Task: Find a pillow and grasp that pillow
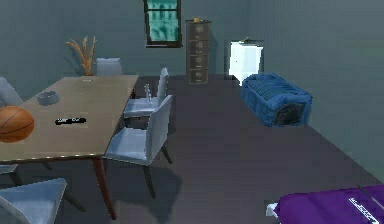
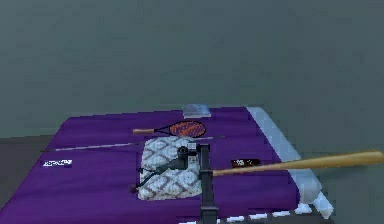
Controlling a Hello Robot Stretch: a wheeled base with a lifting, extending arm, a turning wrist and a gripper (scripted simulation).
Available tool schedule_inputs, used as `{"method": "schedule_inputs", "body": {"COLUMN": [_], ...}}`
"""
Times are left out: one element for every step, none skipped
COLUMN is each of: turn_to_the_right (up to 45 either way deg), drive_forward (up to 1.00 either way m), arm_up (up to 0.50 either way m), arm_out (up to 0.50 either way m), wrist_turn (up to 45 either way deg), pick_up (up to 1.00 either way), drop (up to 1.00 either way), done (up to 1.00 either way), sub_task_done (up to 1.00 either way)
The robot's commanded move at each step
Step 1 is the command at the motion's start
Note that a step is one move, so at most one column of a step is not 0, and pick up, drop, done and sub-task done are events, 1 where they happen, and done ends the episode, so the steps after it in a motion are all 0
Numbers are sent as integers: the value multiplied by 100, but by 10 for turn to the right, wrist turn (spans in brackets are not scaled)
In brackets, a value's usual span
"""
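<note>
The pillow (image 2: 158, 182), white with a quilted diamond pattern, lies flat on the purple bed (image 2: 90, 135), near its middle. It looks almost square, and its slightly longer axis seems to run from the bed's near edge toward the far wall. The arm (image 2: 205, 200) ends at the pillow's right side, with the jaws at the pillow. I cannot tell their state or whether they hold anything. A racket (image 2: 178, 129) lies just beyond the pillow, and a wooden bat (image 2: 300, 165) lies to its right.
</note>
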Motion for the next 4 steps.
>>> {"method": "schedule_inputs", "body": {"turn_to_the_right": [0,0,0,0], "drive_forward": [0,0,0,0], "arm_up": [0,0,-30,0], "arm_out": [0,0,0,0], "wrist_turn": [450,90,0,0], "pick_up": [0,0,0,100], "drop": [0,0,0,0], "done": [0,0,0,0], "sub_task_done": [0,0,0,0]}}
